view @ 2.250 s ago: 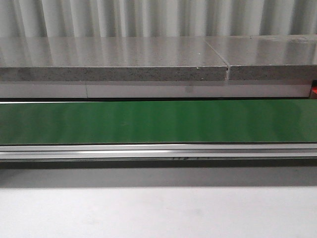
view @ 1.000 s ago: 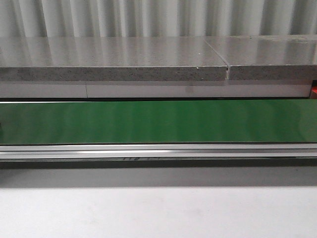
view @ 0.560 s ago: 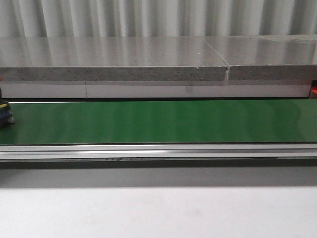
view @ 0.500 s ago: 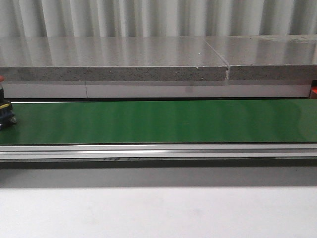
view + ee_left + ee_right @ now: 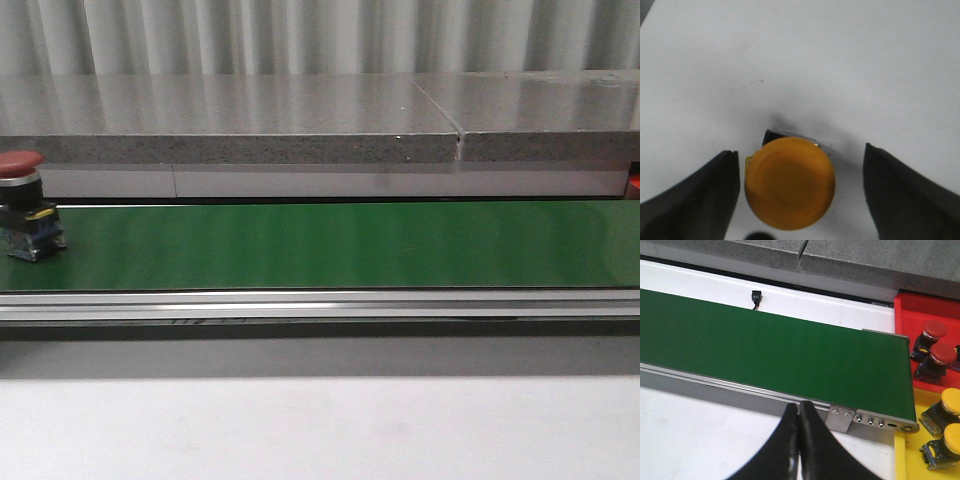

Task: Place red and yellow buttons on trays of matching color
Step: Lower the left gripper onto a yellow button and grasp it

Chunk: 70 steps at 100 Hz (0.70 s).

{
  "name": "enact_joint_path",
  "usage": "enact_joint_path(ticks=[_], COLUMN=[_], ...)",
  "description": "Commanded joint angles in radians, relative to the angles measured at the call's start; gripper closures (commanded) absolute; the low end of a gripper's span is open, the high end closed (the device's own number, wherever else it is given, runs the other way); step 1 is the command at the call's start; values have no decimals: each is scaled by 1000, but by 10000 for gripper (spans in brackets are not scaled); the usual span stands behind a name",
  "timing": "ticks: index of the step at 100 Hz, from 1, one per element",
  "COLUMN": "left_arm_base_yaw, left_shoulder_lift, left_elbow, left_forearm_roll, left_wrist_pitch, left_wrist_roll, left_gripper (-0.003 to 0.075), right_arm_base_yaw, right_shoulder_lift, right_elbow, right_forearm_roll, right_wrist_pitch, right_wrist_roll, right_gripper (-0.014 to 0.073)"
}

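left fingers (image 5: 799, 200): spread wide around the round yellow push button (image 5: 790, 183) on the white bench (image 5: 840, 60)
right fingers (image 5: 799, 440): pressed together, holding nothing
green conveyor belt (image 5: 330, 245): red mushroom-cap button (image 5: 28, 218) at its left end

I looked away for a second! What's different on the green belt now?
A red button has come into view at the left end of the belt and has moved a little to the right. A couple of seconds ago the belt was bare; then just the button's edge peeked in. Nothing has taken hold of it. The belt, the grey shelf behind it and the white table in front look the same.
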Motion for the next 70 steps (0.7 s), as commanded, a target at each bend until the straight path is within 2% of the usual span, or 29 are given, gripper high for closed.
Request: enact_joint_path(ticks=[1, 13, 25, 49, 70], left_arm_base_yaw=[4, 4, 4, 2, -9], left_shoulder_lift=[-54, -54, -54, -69, -150], left_elbow=[-31, -31, -31, -31, -31], left_forearm_roll=[-3, -3, -3, -3, -2], left_wrist_pitch=[-46, -42, -25, 3, 37], left_wrist_roll=[-9, -9, -9, -9, 4], left_gripper=[356, 435, 479, 524, 526], right_arm_base_yaw=[0, 0, 0, 0, 0], right_shoulder_lift=[9, 9, 9, 9, 9], right_elbow=[-24, -24, -24, -24, -24], right_forearm_roll=[-2, -2, -2, -2, -2], right_wrist_pitch=[-74, -74, -74, -74, -74], right_wrist_roll=[-10, -10, -10, -10, -10], right_gripper=[660, 660, 660, 660, 660])
